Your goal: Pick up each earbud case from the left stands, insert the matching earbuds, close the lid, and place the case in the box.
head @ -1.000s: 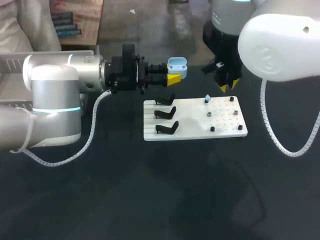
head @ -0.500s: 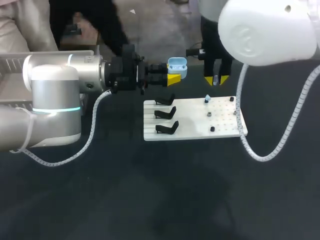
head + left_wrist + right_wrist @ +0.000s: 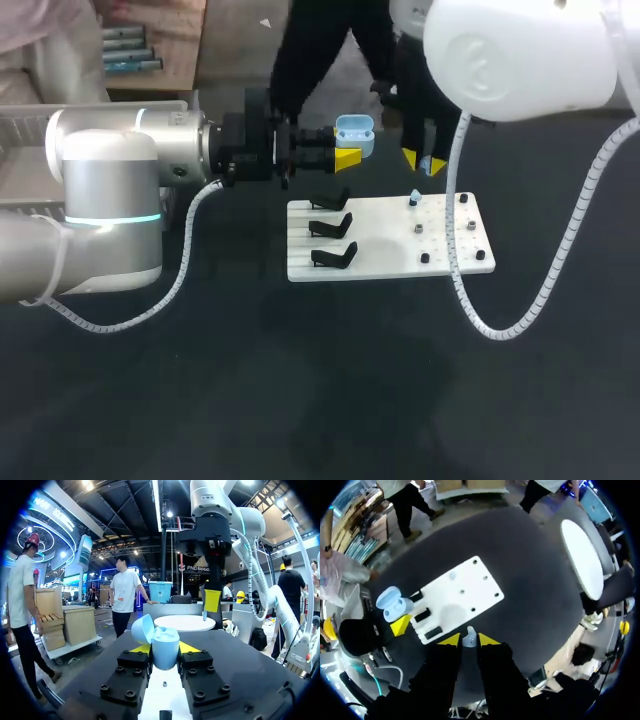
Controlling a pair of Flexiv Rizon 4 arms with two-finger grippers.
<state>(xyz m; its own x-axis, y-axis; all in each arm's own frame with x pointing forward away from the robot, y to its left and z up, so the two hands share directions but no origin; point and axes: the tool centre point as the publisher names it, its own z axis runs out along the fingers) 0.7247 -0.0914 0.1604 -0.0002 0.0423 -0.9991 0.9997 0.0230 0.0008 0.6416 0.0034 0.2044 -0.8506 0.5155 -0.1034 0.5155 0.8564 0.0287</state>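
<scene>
Dark table (image 3: 300,400), white board (image 3: 385,228), perhaps an earbud (image 3: 414,196).

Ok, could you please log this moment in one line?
left gripper: shut on open case | right gripper: shut on earbud | second earbud on board

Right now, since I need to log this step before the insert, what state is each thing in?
earbud case: lid open, held off the table.
left gripper: shut on the earbud case.
right gripper: shut on a held earbud.
three black stands: all empty.
second earbud: seated on its peg on the white board.
</scene>
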